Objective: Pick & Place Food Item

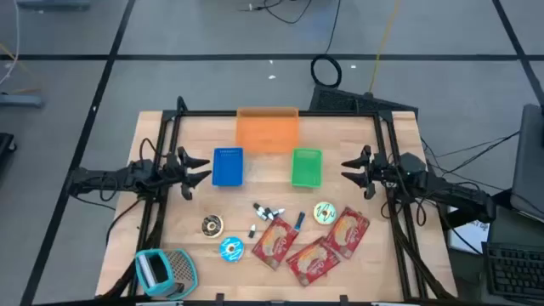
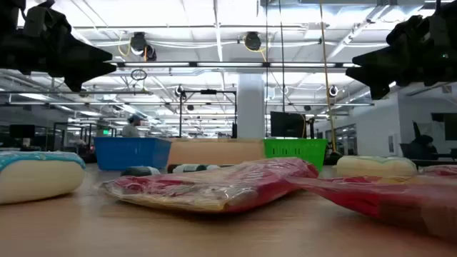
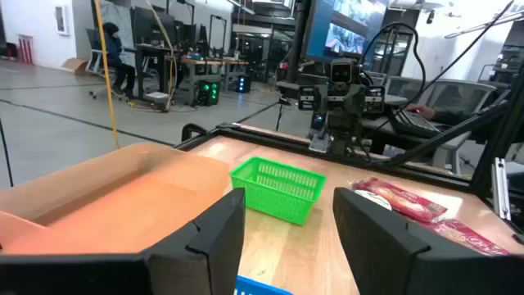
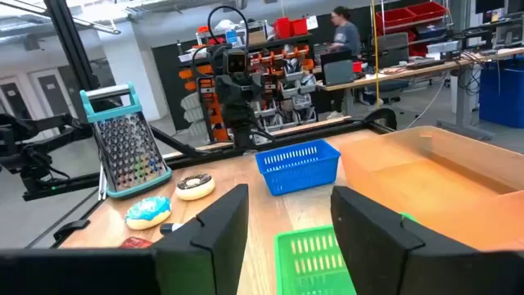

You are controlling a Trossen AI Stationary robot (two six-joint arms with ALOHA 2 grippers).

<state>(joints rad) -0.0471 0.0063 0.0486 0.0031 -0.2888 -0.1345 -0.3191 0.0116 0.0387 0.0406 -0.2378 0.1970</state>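
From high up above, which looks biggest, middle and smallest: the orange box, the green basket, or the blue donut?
1. Orange box, the biggest.
2. Green basket, clearly smaller than the box.
3. Blue donut, the smallest.
All three sit on the same table, so the camera's distance does not blur this order.

**Both arms held level, hands open and empty**

The left arm was stretched in from the left edge of the tabletop [image 1: 170, 255], and its hand [image 1: 202, 169] was held above the surface, pointed toward the middle. Its two dark fingers [image 3: 209, 238] were seen parted, with nothing gripped between them.

The right arm was reached in from the opposite edge as a mirror of the first, and the right hand [image 1: 347, 167] was likewise held off the surface, facing the left one. Its fingers [image 4: 217, 229] were also spread apart, and nothing was held. The two hands were kept well apart.
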